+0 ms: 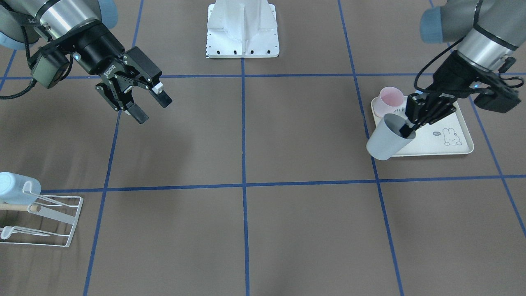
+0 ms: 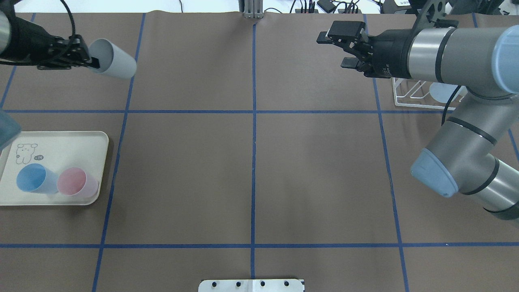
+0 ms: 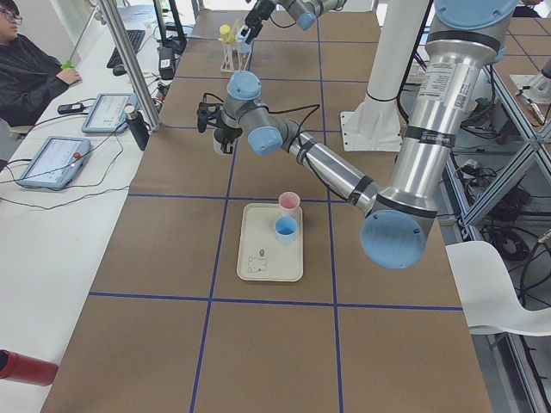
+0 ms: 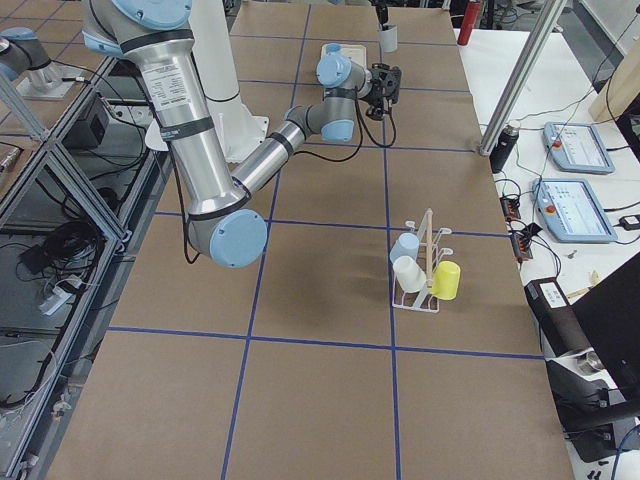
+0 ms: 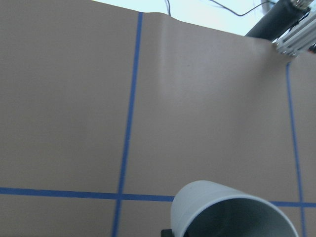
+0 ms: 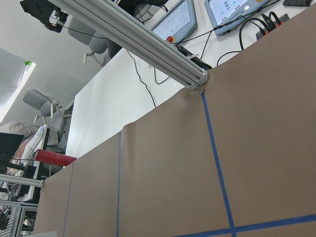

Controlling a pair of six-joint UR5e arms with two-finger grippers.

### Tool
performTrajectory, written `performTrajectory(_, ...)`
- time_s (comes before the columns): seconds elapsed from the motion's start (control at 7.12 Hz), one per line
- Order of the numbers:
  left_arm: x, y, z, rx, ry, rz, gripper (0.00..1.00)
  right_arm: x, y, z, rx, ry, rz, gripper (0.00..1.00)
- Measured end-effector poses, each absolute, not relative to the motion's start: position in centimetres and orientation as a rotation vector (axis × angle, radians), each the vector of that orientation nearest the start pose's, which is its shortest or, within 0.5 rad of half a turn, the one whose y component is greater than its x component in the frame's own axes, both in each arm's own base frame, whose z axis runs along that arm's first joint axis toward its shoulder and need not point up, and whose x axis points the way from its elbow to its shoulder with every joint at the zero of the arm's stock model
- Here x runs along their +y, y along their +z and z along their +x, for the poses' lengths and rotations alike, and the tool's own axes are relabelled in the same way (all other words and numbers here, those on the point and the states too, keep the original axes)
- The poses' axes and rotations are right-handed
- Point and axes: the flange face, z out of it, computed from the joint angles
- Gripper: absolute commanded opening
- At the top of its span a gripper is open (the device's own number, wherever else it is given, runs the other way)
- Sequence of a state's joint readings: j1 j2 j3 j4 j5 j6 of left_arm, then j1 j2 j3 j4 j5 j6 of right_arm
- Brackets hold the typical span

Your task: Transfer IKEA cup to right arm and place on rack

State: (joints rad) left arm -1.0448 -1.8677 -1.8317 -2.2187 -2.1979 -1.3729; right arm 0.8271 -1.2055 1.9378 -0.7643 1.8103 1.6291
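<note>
Front-facing view: left gripper (image 1: 407, 130) is clamped on the rim of the IKEA cup (image 1: 385, 143), one finger inside the mouth. Cup is tilted and overlaps the corner of the cream tray (image 1: 435, 146) in this view. Pink cup (image 1: 390, 100) is on the tray just behind the gripper. Right gripper (image 1: 152, 105) has its fingers spread with nothing between them, well apart from the cup across the counter (image 1: 246, 135). White wire rack (image 1: 53, 222) is well in front of the right gripper, with a pale blue cup (image 1: 16, 187) on it. Overhead: left gripper holds the cup sideways, mouth at the gripper, base pointing toward the right gripper. Tray with blue cup (image 2: 34, 180) and pink cup lies well back from the left gripper, on the robot's side. Rack is just beside the right gripper's wrist, partly hidden by the arm. Left side view: cup is at the left gripper, off the counter, tray apart from it. Right side view: rack is well nearer the camera than the right gripper and also carries a white cup (image 4: 408, 273) and a yellow cup (image 4: 446, 280). Left wrist view: cup rim is at the bottom edge, blue tape (image 5: 129, 123) beyond it. Right wrist view: counter, tape and an aluminium rail (image 6: 138, 42), with the white desk and chairs beyond; fingers out of frame.
</note>
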Motion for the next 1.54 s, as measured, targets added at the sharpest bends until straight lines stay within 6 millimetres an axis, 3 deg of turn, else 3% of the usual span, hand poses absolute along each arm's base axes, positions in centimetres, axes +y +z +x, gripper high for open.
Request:
performTrajectory(0.28, -52.4, 28.9, 25.6, 1.51, -0.496, 0.142, 0.0, -47.7, 18.7, -29.2, -1.541, 0.554, 0.386, 1.0)
performTrajectory(0.56, -50.2, 28.2, 30.3, 1.74, -0.651, 0.075, 0.0, -47.1, 15.9, -30.8, -1.602, 0.613, 0.377, 1.0)
performTrajectory(0.84, -48.4, 26.8, 33.1, 1.975, -0.836, -0.026, 0.0, -46.1, 13.4, -32.6, -1.702, 0.7, 0.36, 1.0)
performTrajectory(1.12, -48.3, 26.0, 34.1, 2.195, -0.928, -0.179, 0.0, -45.7, 13.5, -34.4, -1.85, 0.768, 0.357, 1.0)
performTrajectory(1.54, -46.7, 20.6, 38.2, 2.399, -0.962, -0.377, 0.0, -45.6, 14.5, -35.5, -1.953, 0.789, 0.327, 1.0)
